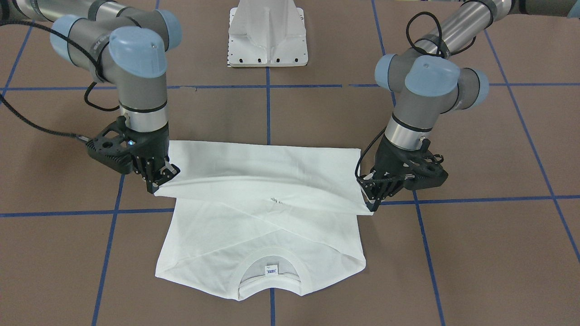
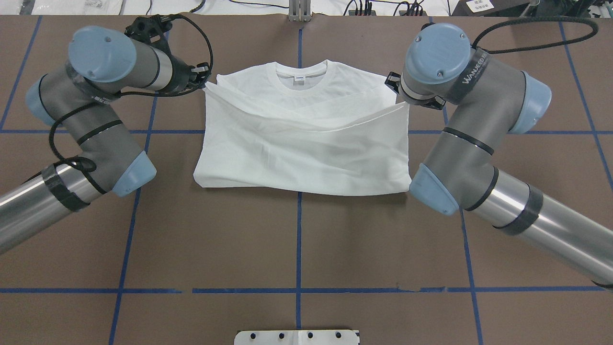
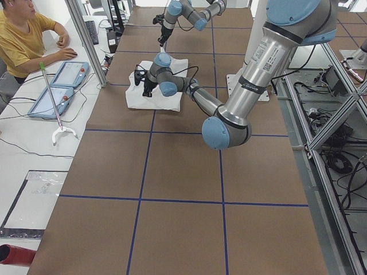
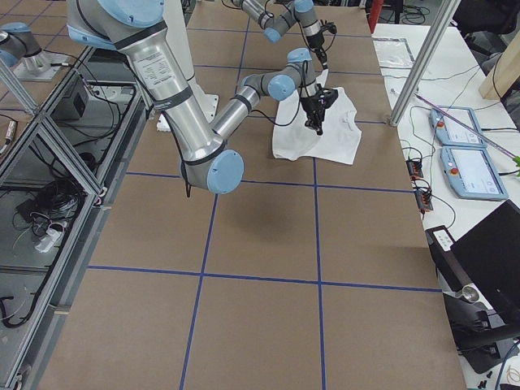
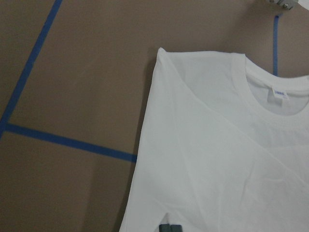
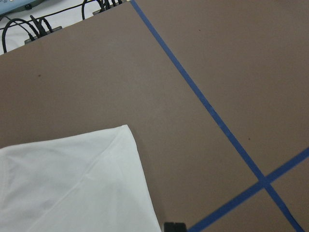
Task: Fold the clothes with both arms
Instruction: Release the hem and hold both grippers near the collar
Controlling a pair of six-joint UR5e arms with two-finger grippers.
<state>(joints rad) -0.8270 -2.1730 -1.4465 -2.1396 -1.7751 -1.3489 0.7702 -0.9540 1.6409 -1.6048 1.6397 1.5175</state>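
The white T-shirt (image 1: pixel 263 181) lies flat on the brown table, with its ribbed neck and label (image 1: pixel 271 270) at the side away from the robot. Its lower half is folded up over the body, and the hem edge hangs across the middle (image 2: pixel 306 124). My left gripper (image 1: pixel 374 201) is shut on one hem corner, also seen in the overhead view (image 2: pixel 205 81). My right gripper (image 1: pixel 159 181) is shut on the other hem corner, mostly hidden behind its wrist in the overhead view (image 2: pixel 400 93). Both corners are held well above the lower layer. The left wrist view shows the neck (image 5: pixel 270 96).
The white mounting pedestal (image 1: pixel 267 36) stands at the robot's side of the table. Blue tape lines (image 2: pixel 299 239) cross the brown table. An operator (image 3: pixel 26 34) sits by teach pendants (image 3: pixel 57 86) beyond the table's far edge, with cables at that edge (image 6: pixel 29 26).
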